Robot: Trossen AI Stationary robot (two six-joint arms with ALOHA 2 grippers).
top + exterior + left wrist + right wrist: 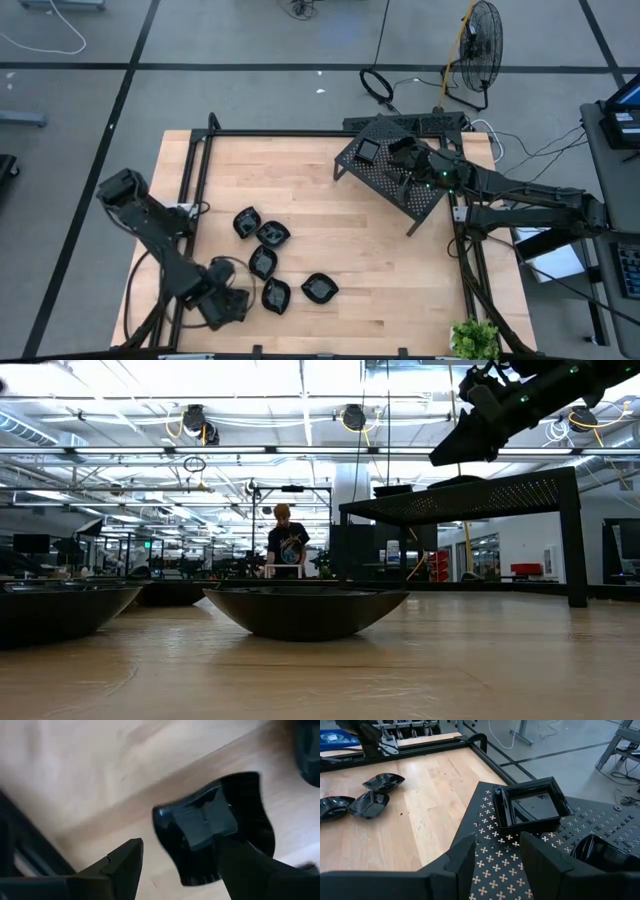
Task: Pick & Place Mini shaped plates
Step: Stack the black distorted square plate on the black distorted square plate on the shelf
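Observation:
Several small glossy black mini plates (262,262) rest on their bottoms on the wooden table's left half. My left gripper (226,306) hangs near the front left corner, pointing down and open. In the left wrist view one plate (250,805) lies under its right finger, while the other finger stands over bare wood. My right gripper (500,857) hovers open above the perforated black rack (395,180) at the far right. A square plate (532,807) and another dark plate (607,852) sit on that rack. My left gripper has one finger (205,820) over the plate's hollow near its edge (162,820), and the other finger outside that edge. The picture is blurred, and I cannot tell whether either finger touches the plate.
A black metal rail (195,170) frames the table's left and far sides. A small green plant (475,338) stands at the front right corner. A fan (478,45) and cables lie on the floor behind. A person (288,545) stands far back in the room.

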